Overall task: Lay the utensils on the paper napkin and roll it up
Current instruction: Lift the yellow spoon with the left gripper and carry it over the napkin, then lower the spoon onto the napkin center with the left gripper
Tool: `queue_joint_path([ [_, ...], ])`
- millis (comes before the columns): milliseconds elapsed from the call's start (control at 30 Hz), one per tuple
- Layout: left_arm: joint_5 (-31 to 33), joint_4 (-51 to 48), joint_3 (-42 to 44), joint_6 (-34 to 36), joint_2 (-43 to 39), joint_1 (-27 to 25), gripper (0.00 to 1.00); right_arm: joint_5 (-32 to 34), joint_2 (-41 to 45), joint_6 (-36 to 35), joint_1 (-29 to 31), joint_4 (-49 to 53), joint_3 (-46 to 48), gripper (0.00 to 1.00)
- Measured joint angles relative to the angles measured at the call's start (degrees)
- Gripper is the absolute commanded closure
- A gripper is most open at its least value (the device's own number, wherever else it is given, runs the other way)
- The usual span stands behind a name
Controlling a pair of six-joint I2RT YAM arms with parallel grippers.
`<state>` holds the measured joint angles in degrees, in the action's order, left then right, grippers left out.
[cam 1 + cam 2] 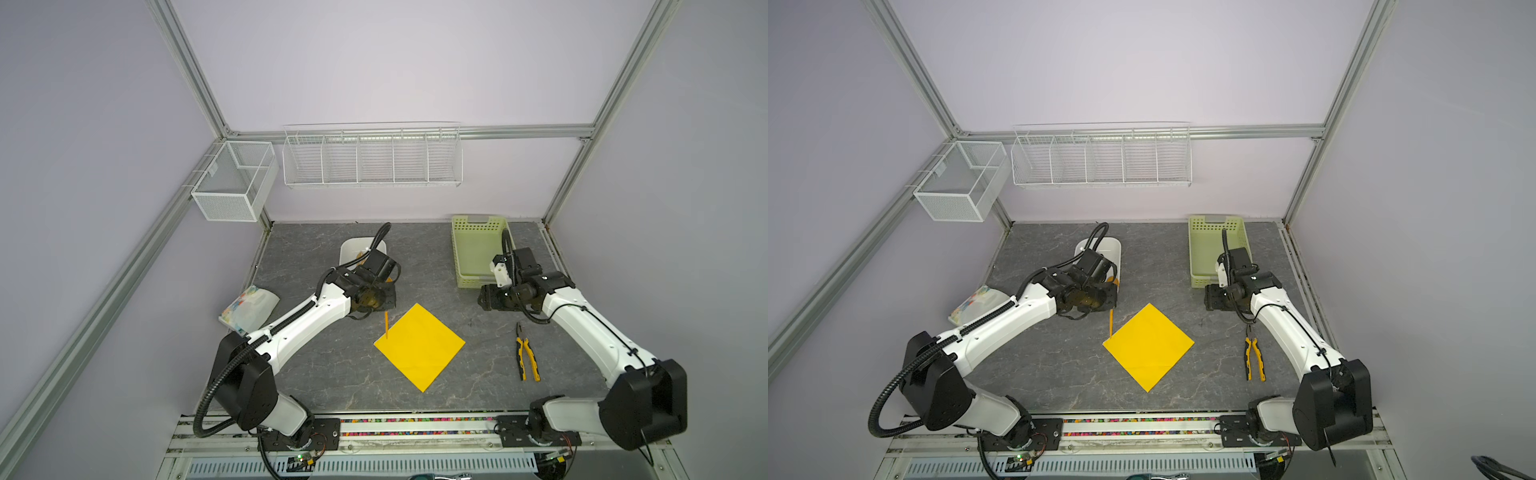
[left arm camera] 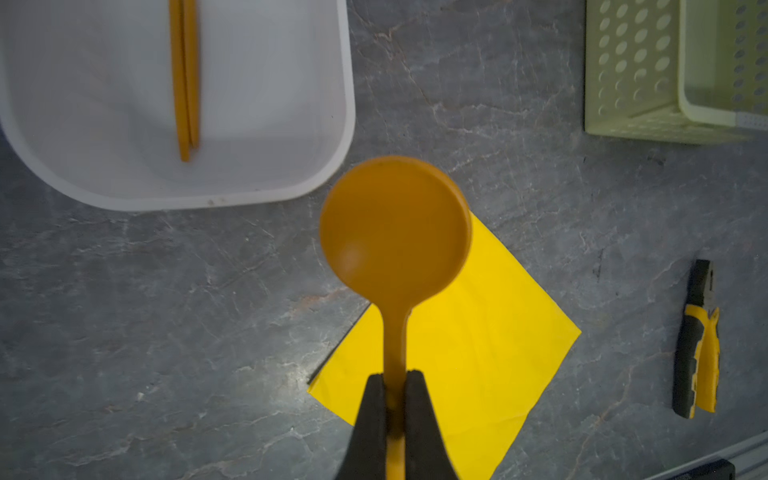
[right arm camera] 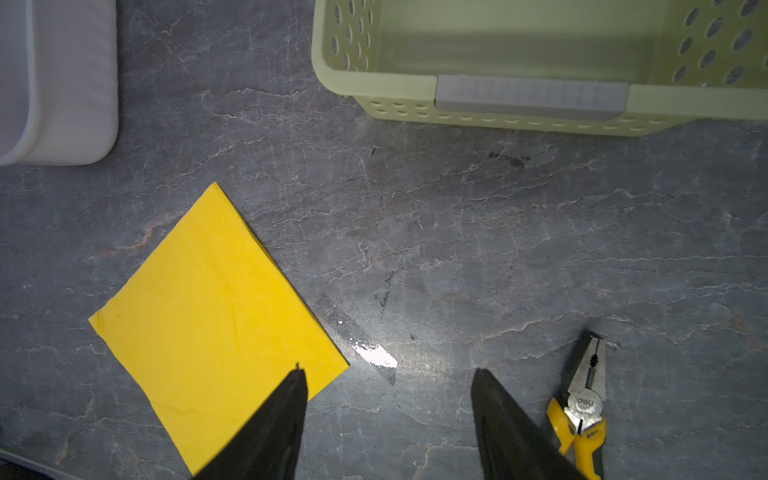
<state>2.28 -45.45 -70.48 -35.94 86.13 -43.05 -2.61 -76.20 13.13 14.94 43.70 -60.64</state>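
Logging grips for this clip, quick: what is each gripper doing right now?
Left gripper: closed on the orange spoon, gripping its handle.
Right gripper: open, holding nothing.

top views evenly lit, edges bowed. wrist views dim, with tabletop (image 3: 376, 357) glare and a blurred spoon (image 2: 395, 232).
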Motion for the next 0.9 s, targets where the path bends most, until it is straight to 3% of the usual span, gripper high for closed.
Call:
queue_joint_path([
  [333, 2.75, 6.25, 6.38, -9.25, 0.87, -10.69, 0.99, -0.55, 2.93, -0.33, -0.63, -0.33, 0.72, 0.33],
  [900, 4.87, 10.32, 8.31, -14.60, 9.31, -12.48, 1.00, -5.14, 4.00, -0.31, -4.00, -2.12, 1.51, 0.33],
])
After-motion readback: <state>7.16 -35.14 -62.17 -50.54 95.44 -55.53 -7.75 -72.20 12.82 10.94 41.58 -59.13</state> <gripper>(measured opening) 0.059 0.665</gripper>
